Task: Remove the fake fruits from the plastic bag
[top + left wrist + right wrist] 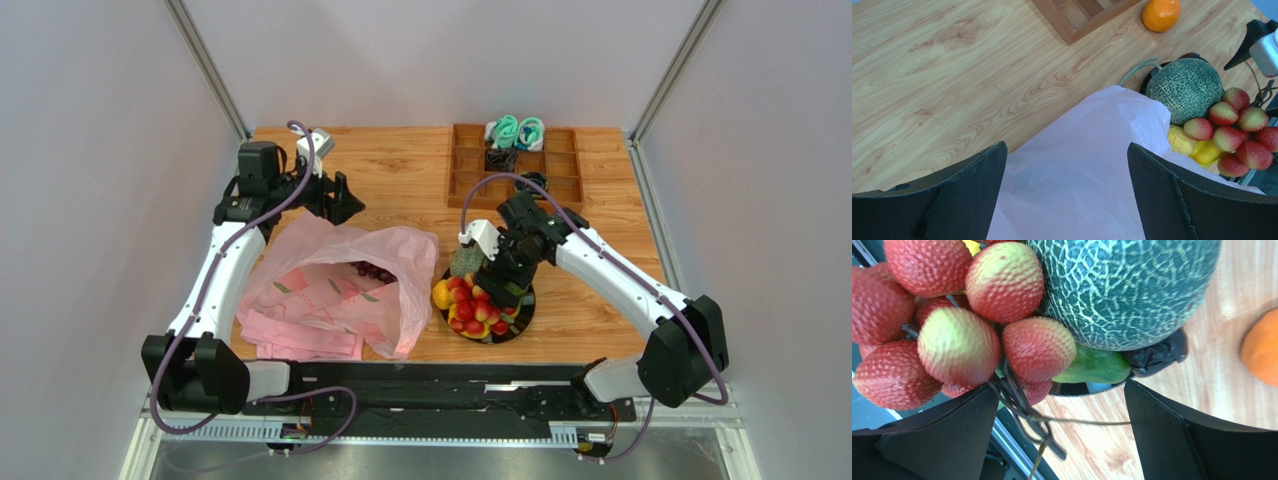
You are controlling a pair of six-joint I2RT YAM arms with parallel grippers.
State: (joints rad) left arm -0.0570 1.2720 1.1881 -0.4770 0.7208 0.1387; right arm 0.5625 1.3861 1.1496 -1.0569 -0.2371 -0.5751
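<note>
Task stage: late, by judgement. Most of the fake fruits are already outside the plastic bag (340, 285).
Removed, on plate: a netted melon (1184, 89), a bunch of red berries (1237, 130) and two yellow pieces (1192, 146) are piled on a black plate (518, 325) just right of the bag.
Removed, on bench: an orange (1161, 14) is seen lying on the bench (400, 170), near the corner of the wooden tray (563, 165) and apart from the plate.
Left to do: dark grapes (375, 270) are seen inside the bag's mouth. These are judged to be the last piece, but the crumpled bag may hide more, which cannot be told.
Bag position: the bag is laid on the left half of the bench, its mouth turned towards the front edge of the bench and its edge touching the fruit pile.
Left jaws: spread wide, nothing held. They are poised over the far edge of the bag.
Right jaws: spread wide, nothing pinched. They are set over the plate, with the berry stems hanging between them.
Writing and labels: none can be read. Only faint fruit prints are shown on the bag.
</note>
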